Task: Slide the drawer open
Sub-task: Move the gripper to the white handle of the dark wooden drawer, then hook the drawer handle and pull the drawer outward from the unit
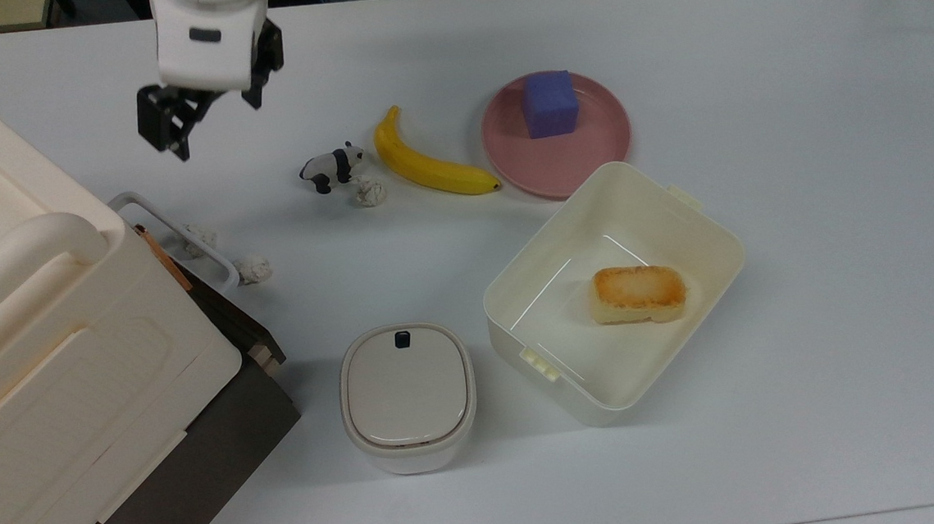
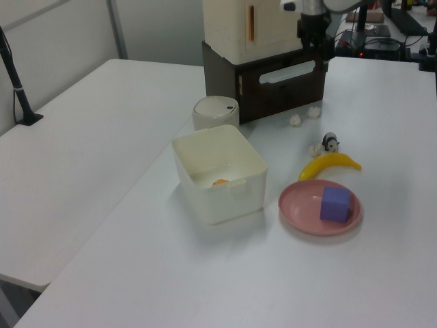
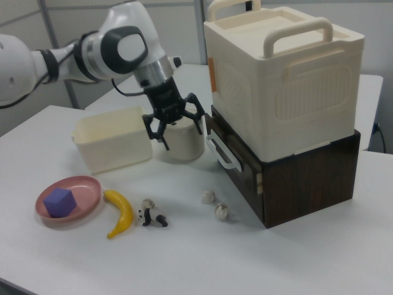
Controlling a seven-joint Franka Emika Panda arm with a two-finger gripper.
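Observation:
The drawer [image 3: 241, 175] has a dark brown front and a white loop handle [image 1: 175, 238] [image 2: 287, 72] [image 3: 220, 153]. Its front sits flush with the dark brown cabinet under the big cream box. My gripper [image 1: 214, 128] [image 3: 180, 135] hangs open above the table with nothing between its fingers. In the top view it is above and slightly right of the handle, well apart from it. In the right view it hovers left of the handle, in front of the lidded pot. In the left view the gripper [image 2: 312, 42] shows dark just above the drawer front's right end.
A big cream box [image 1: 45, 341] sits on the cabinet. Two paper balls [image 1: 254, 269] lie by the handle. A toy panda [image 1: 332, 166], a third paper ball, a banana [image 1: 427, 166], a pink plate [image 1: 591, 155] with a purple cube, a cream tub [image 1: 702, 221] holding bread and a lidded pot [image 1: 407, 393] stand around.

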